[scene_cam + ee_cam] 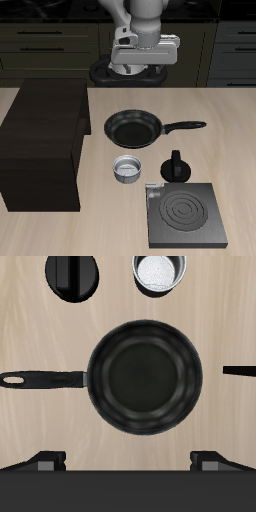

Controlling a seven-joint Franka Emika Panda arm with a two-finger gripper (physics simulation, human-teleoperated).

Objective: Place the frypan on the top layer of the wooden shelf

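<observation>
my tool (146, 66): hangs high above the back of the table, over open air, touching nothing; i hold nothing in it; in my wrist view the two fingertips (45, 463) show well apart, so the jaws stand wide.
frypan (133, 129): sits flat on the table (230, 120) near its middle, empty, straight below my wrist view; its long handle (186, 126) lies level on the table and points away from the wooden shelf.
wooden shelf (45, 140): stands on the table beside the frypan, apart from it; its flat top carries nothing that i can see.
small metal bowl (128, 169): upright on the table, just nearer the front edge than the frypan, not touching it.
black knobbed lid (176, 168): rests on the table beside the bowl, near the stove plate's back edge.
stove plate (185, 214): flat square plate with ring marks, lying closest to the table's front edge.
</observation>
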